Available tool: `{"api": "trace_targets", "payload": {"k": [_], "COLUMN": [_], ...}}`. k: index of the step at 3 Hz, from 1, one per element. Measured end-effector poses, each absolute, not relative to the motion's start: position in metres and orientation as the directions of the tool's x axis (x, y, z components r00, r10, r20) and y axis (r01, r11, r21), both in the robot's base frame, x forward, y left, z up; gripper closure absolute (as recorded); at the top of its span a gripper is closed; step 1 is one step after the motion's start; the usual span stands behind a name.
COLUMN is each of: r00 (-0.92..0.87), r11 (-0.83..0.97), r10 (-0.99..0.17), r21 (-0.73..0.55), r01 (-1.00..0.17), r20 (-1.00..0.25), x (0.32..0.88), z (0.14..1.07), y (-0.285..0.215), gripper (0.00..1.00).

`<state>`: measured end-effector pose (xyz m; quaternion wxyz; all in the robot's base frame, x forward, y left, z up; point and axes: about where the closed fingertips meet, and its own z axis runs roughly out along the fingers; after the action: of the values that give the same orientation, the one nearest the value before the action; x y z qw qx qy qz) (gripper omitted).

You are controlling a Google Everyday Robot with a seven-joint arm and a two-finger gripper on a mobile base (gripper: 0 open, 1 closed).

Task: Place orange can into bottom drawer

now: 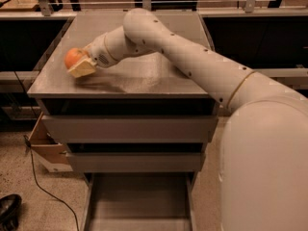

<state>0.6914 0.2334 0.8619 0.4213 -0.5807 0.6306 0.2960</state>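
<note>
The orange can [72,57], a round orange ball, rests on the left part of the grey cabinet top [144,76]. My gripper [78,64] is at the ball, its pale tip against the ball's front right side, with the arm reaching in from the right. The front right side of the ball is hidden behind the gripper. The bottom drawer [139,201] is pulled out at the foot of the cabinet, a wide shallow grey tray with nothing in it.
Two shut grey drawers [130,129] sit above the open one. A cardboard box [45,148] stands on the floor to the left of the cabinet, with a black cable [48,191] and a dark shoe [8,210]. My white base [264,167] fills the right side.
</note>
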Motion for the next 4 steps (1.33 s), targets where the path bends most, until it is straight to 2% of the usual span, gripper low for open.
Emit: {"api": "trace_targets", "payload": {"k": [1,2,3,4], "r00": [0.049,0.060,0.062,0.065], "r11": [0.169,0.170,0.147,0.137], "r10": [-0.467,-0.454,-0.462,-0.463], "r21": [-0.144,-0.153,-0.145,-0.144], "r01": [-0.975,-0.974,-0.978,-0.980], "r20": [-0.883,-0.889,-0.885,-0.884], "x": [0.666,0.628,0.585,0.585], "z": [0.881,0.890,0.889,0.888], "y": [0.208,0.169,0.125,0.131], "gripper": [0.89,1.00,1.00,1.00]}}
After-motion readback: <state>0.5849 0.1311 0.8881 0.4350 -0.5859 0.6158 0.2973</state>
